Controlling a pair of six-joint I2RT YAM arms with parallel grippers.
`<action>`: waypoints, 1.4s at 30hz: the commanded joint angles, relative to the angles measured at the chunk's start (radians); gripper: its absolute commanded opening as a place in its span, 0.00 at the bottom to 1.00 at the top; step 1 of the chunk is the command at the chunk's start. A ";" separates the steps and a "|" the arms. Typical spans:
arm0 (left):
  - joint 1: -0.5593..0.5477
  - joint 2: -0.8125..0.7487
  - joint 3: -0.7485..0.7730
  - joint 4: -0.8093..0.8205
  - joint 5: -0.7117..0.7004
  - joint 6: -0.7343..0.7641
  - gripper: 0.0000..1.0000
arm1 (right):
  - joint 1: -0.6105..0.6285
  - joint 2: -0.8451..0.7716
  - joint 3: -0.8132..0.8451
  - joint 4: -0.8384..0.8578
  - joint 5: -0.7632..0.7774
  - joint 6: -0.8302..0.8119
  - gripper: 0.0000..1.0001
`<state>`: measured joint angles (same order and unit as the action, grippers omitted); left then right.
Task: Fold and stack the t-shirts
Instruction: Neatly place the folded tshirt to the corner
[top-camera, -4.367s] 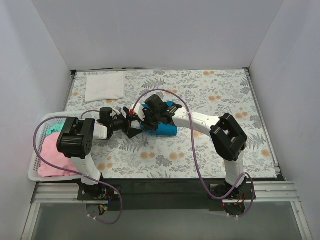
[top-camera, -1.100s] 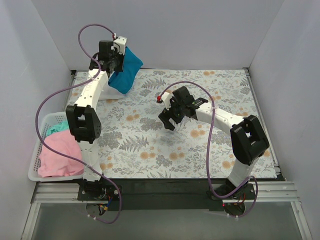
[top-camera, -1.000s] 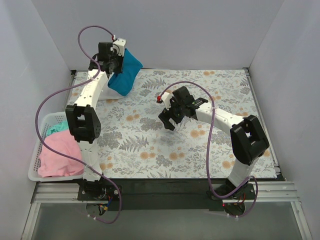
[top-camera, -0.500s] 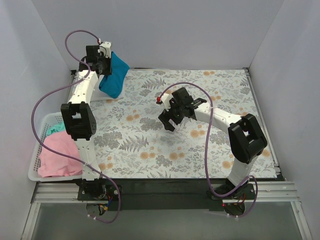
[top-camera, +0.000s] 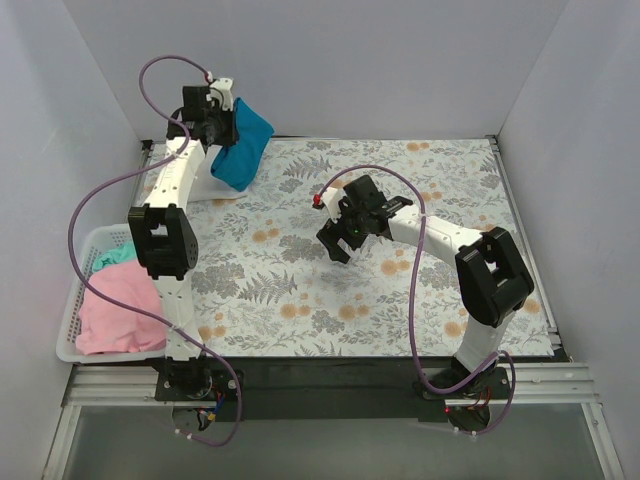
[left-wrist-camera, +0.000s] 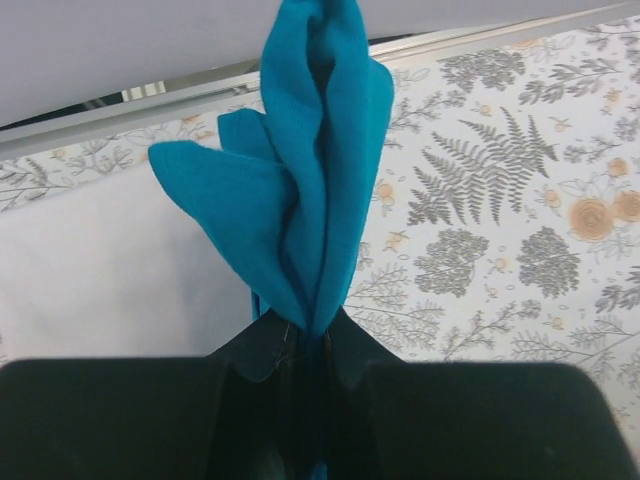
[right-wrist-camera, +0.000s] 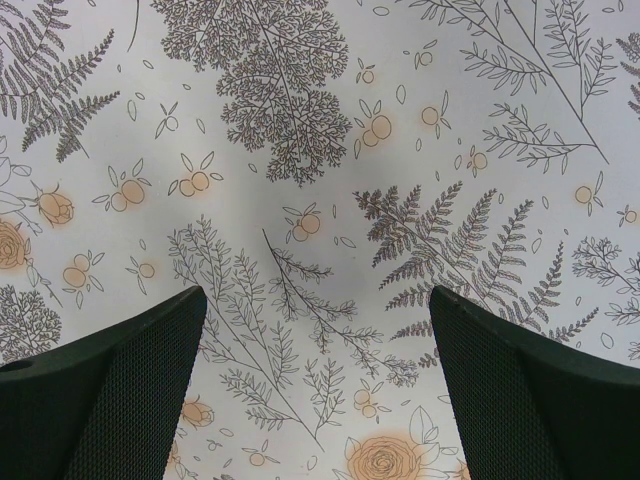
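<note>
Left gripper (top-camera: 222, 120) clamps the bunched teal-blue cloth t-shirt (top-camera: 243, 150) above the folded white t-shirt (left-wrist-camera: 120, 260); right gripper (top-camera: 336, 245) gapes open over floral tabletop (top-camera: 420, 180).

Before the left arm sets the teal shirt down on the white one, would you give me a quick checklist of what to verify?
1. Grip: ok. The left end effector is shut on the teal t-shirt.
2. Fold tidiness: not ok. The teal t-shirt hangs bunched, with one flap sticking out sideways.
3. Landing spot: ok. The white t-shirt lies flat at the far left corner.
4. Alignment over it: cannot tell. The bundle seems to be near its right edge.
5. Other arm clear: ok. The right end effector is open and empty, over the tablecloth mid-table.
</note>
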<state>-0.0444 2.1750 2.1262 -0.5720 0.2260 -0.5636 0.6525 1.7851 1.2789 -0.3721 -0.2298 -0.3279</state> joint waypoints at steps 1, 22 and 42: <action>-0.040 -0.081 0.063 -0.005 0.026 -0.027 0.00 | -0.004 -0.007 0.022 -0.010 0.004 -0.008 0.98; -0.012 -0.020 -0.041 0.037 0.024 -0.078 0.00 | -0.002 0.005 0.030 -0.017 0.018 -0.008 0.98; 0.129 0.066 -0.025 0.066 0.039 0.005 0.00 | -0.004 0.023 0.051 -0.034 0.017 -0.010 0.98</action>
<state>0.0631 2.2135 2.0762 -0.5316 0.2489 -0.6044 0.6525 1.7977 1.2865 -0.3954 -0.2115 -0.3286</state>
